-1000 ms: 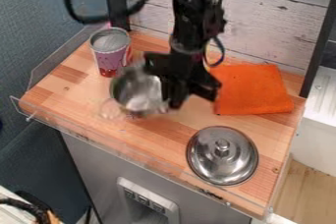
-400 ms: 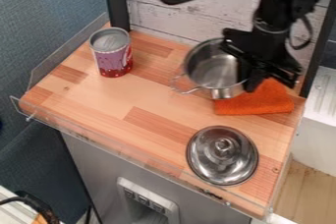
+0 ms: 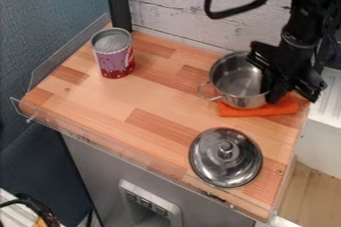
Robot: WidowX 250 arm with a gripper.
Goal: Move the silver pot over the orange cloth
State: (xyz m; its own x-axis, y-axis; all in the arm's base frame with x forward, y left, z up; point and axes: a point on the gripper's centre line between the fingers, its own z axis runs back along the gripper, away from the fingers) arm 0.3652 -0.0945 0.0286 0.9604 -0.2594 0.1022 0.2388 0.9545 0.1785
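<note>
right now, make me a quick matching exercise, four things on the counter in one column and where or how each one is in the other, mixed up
1. Pot
2. Can
3. Lid
4. Cloth

A. Round and shiny, with its knob facing up
B. Orange, partly hidden by the pot
C. Silver, open-topped, over the cloth
D. Upright, purple and red

Right pairs: 1-C, 2-D, 3-A, 4-B
</note>
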